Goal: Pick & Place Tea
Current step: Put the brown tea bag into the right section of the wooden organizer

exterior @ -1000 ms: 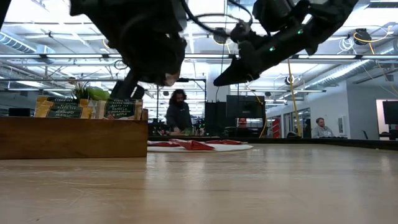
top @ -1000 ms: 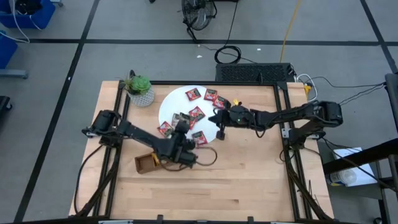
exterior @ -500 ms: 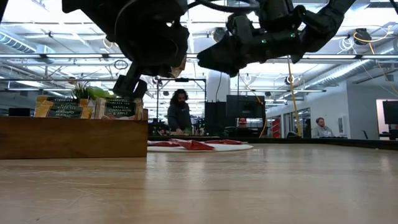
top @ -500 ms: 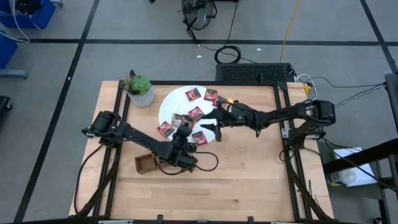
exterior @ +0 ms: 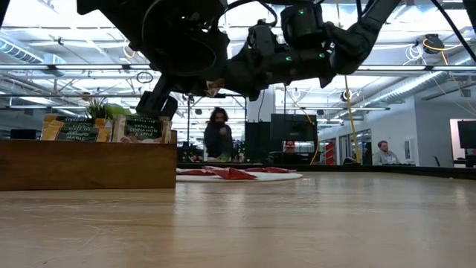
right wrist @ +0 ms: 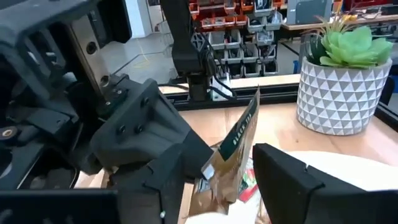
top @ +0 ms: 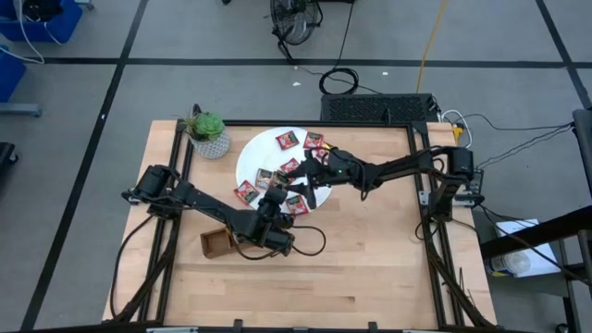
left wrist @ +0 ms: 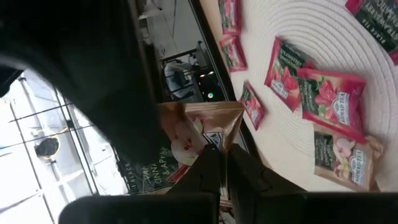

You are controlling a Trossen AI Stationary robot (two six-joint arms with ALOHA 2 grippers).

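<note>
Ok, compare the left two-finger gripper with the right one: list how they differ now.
The left gripper is shut on a tan square tea sachet; the right gripper stands open and holds nothing. The left arm comes in bent, beside the brown wooden tray; the right arm stretches out over the white round disc. Shared: both meet at that sachet, which seems to stand edge-on between the right gripper's open fingers.

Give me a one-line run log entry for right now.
left gripper: jaws shut on brown sachet, over disc's near edge | right gripper: jaws open, over white disc | red sachets remain on disc
</note>
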